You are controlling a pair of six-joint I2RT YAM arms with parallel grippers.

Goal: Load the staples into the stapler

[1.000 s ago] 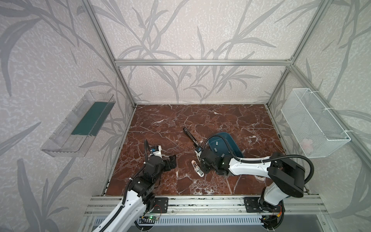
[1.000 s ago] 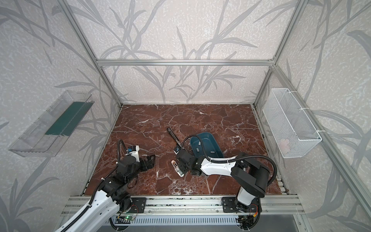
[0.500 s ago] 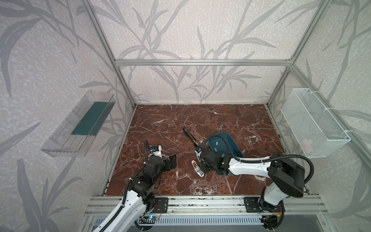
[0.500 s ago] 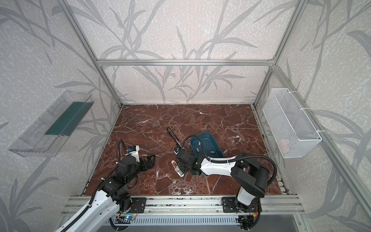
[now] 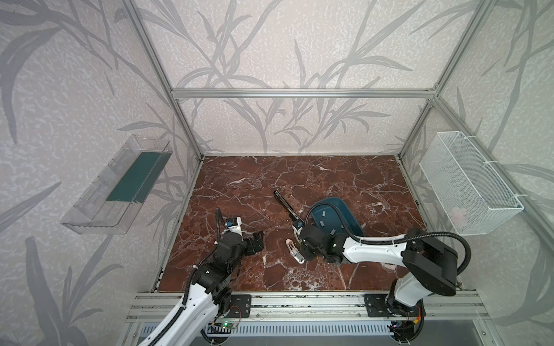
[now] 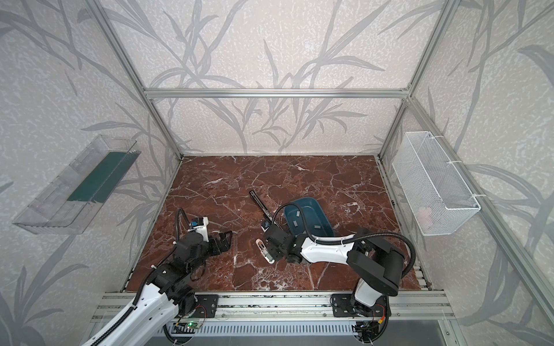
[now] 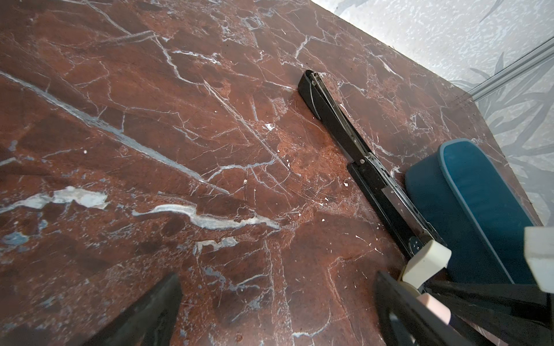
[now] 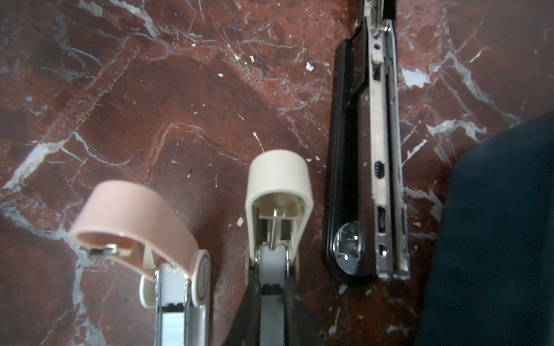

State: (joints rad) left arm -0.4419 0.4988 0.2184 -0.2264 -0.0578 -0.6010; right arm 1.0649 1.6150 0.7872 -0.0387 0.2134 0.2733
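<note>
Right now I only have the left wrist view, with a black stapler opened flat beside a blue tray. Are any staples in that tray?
Observer: Yes. In a top view, three grey staple strips lie inside the blue tray.
Operator: What's the right arm holding?
Observer: The right gripper has its jaws shut on a small cream stapler.
Operator: Is that one open?
Observer: Yes, its cream lid is swung away from the lower part.
</note>
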